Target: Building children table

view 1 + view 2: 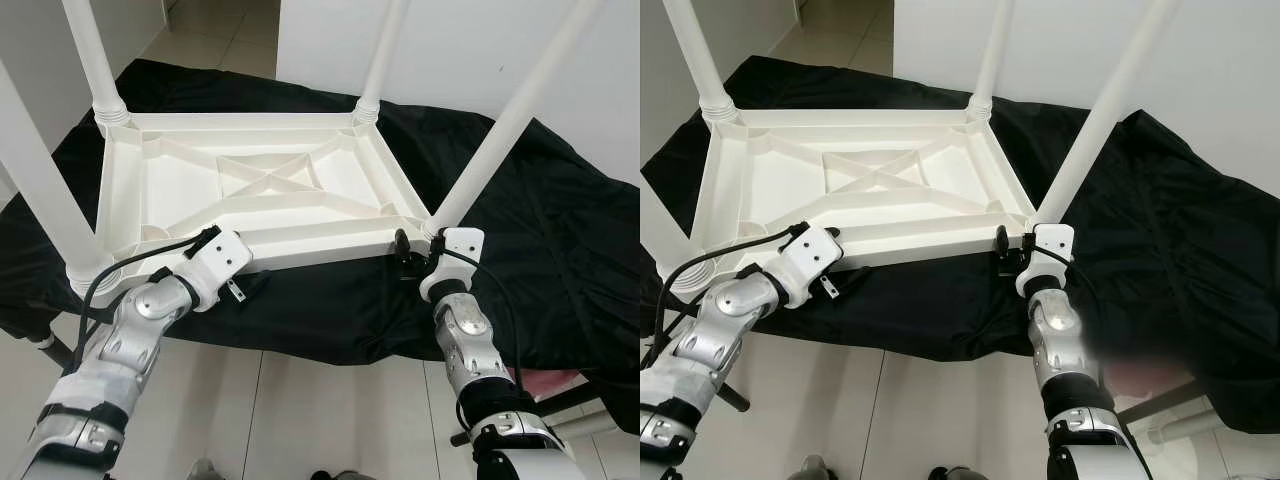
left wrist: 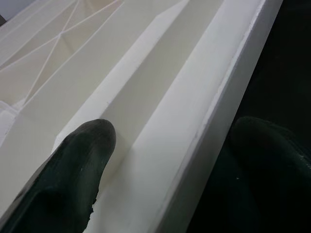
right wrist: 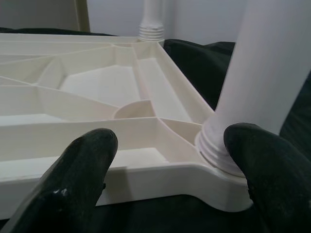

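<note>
Left eye view: four legs are seen already fitted to the upturned white plastic children's table [image 1: 260, 190] on the black-draped surface [image 1: 560, 230], its near rim straddled by the open left claw, the open right [image 1: 408, 250] one in front of the near right corner, so turning upright seemingly remains.

Table [image 1: 262, 185] looking like smooth white plastic, slight sheen. Black cloth [image 1: 560, 250] underneath showing matt and wrinkly. Gripper fingers [image 3: 87, 165] looking rubbery, dull black.
</note>
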Robot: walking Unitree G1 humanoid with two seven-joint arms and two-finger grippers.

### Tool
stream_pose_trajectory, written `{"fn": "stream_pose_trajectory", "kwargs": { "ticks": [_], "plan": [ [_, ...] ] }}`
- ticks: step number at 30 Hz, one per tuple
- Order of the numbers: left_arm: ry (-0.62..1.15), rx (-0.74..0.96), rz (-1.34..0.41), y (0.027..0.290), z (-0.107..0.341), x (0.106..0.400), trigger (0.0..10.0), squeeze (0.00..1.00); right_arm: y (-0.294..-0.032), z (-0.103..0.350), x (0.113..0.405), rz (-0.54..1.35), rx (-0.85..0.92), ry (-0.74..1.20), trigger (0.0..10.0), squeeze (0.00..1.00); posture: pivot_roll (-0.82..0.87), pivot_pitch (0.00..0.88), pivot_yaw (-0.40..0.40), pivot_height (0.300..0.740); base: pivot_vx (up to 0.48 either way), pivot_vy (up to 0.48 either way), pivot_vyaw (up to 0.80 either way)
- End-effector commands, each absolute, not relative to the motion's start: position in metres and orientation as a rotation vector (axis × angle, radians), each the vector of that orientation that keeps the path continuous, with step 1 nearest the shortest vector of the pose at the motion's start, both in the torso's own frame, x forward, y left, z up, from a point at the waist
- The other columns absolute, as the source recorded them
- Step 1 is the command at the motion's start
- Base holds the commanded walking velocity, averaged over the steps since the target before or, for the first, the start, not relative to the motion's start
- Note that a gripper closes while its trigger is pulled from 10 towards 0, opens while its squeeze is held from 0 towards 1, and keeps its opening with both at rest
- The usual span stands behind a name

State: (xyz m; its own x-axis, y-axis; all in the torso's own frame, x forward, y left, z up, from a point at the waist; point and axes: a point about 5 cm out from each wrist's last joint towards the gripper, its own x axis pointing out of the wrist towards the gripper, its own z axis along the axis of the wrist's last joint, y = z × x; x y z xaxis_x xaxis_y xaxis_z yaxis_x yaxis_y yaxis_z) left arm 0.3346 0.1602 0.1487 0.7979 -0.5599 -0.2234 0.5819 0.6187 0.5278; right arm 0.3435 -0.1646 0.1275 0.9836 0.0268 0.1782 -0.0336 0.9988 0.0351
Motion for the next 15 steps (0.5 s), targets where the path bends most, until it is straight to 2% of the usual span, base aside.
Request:
{"fn": "stream_pose_trajectory", "kwargs": {
  "ticks": [1, 6, 7, 8, 9, 10, 11, 13, 14, 15],
  "plan": [
    [0.121, 0.607, -0.672, 0.161, 0.138, 0.335, 10.0, 0.0, -0.1639, 0.1256, 0.3433, 0.028, 0.031, -0.177, 10.0, 0.0, 0.08, 0.095, -0.106, 0.74, 0.0, 0.0, 0.0],
    [0.176, 0.582, -0.713, 0.1615, 0.1363, 0.3345, 10.0, 0.0, -0.1598, 0.1283, 0.3447, 0.032, 0.036, -0.193, 10.0, 0.0, 0.08, 0.094, -0.101, 0.74, 0.0, 0.0, 0.0],
    [0.186, 0.549, -0.723, 0.1611, 0.1369, 0.3343, 8.2, 0.0, -0.1591, 0.1287, 0.3447, 0.032, 0.037, -0.196, 10.0, 0.0, 0.08, 0.094, -0.098, 0.74, 0.0, 0.0, 0.0],
    [0.186, 0.549, -0.723, 0.1611, 0.1369, 0.3343, 8.2, 0.0, -0.1591, 0.1287, 0.3447, 0.032, 0.037, -0.196, 10.0, 0.0, 0.08, 0.094, -0.098, 0.74, 0.0, 0.0, 0.0],
    [0.183, 0.527, -0.728, 0.1603, 0.1384, 0.3346, 7.3, 0.0, -0.1588, 0.1288, 0.3446, 0.031, 0.037, -0.199, 10.0, 0.0, 0.08, 0.095, -0.098, 0.74, 0.0, 0.0, 0.0],
    [0.174, 0.518, -0.727, 0.1596, 0.1401, 0.3351, 5.8, 0.0, -0.1587, 0.1288, 0.3445, 0.03, 0.038, -0.199, 10.0, 0.0, 0.08, 0.095, -0.098, 0.74, 0.0, 0.0, 0.0],
    [0.165, 0.513, -0.725, 0.1582, 0.1416, 0.336, 0.9, 0.0, -0.1588, 0.1285, 0.3446, 0.027, 0.04, -0.199, 10.0, 0.0, 0.08, 0.095, -0.097, 0.74, 0.0, 0.0, 0.0],
    [0.165, 0.513, -0.725, 0.1582, 0.1416, 0.336, 0.9, 0.0, -0.1588, 0.1285, 0.3446, 0.027, 0.04, -0.199, 10.0, 0.0, 0.08, 0.095, -0.097, 0.74, 0.0, 0.0, 0.0],
    [0.154, 0.517, -0.724, 0.1569, 0.1428, 0.3364, 0.0, 0.0, -0.1588, 0.1282, 0.3446, 0.026, 0.04, -0.199, 10.0, 0.0, 0.08, 0.094, -0.096, 0.74, 0.0, 0.0, 0.0],
    [0.147, 0.513, -0.724, 0.1547, 0.144, 0.3367, 0.0, 0.0, -0.1584, 0.1279, 0.3446, 0.025, 0.041, -0.199, 10.0, 0.0, 0.08, 0.095, -0.096, 0.74, 0.0, 0.0, 0.0]
  ]
}}
